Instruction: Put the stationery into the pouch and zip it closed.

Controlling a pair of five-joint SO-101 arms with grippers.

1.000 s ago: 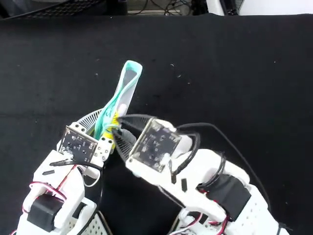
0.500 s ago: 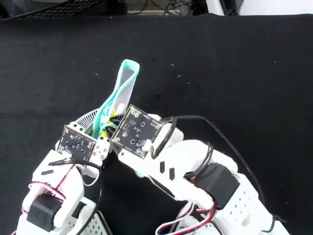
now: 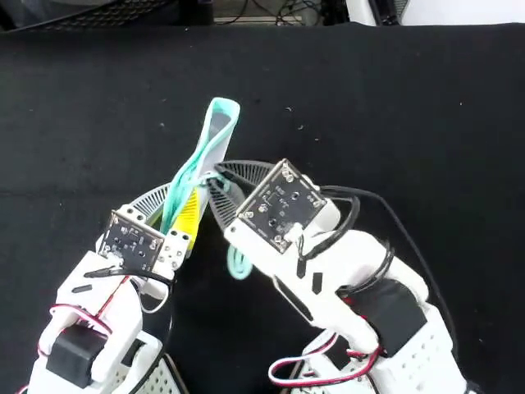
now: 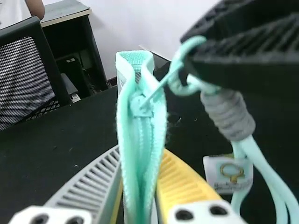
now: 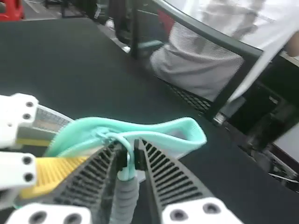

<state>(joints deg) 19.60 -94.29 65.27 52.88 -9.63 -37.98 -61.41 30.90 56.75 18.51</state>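
Your left claw (image 3: 182, 197) is clamped on the near end of the mint-green pouch (image 3: 203, 156). A grey ribbed finger (image 4: 86, 189) presses one side and a yellow finger (image 4: 180, 184) the other. The pouch stands on edge with its zip side up and runs away from that claw, its far end free beyond the fingertips. You cannot tell whether its lower edge touches the black table (image 3: 394, 107).

Your right claw (image 5: 127, 151) is just beside the left claw, over the pouch's middle. Its black ribbed fingers (image 5: 161, 170) are squeezed together on the mint pull cord (image 4: 184, 77). That cord hooks to the zip slider (image 4: 139, 101), which sits about midway along the pouch, just ahead of the right claw's tips.

Behind the right claw's grip, the cord passes through a grey wrapped section (image 4: 229, 116), with a small tag (image 4: 229, 172) hanging beside it. It then drops as a loop (image 3: 238, 263), partly covered by the right arm.

The pouch's sides gape apart toward the far end, showing some of its inside. How far the zip is drawn is hard to make out.
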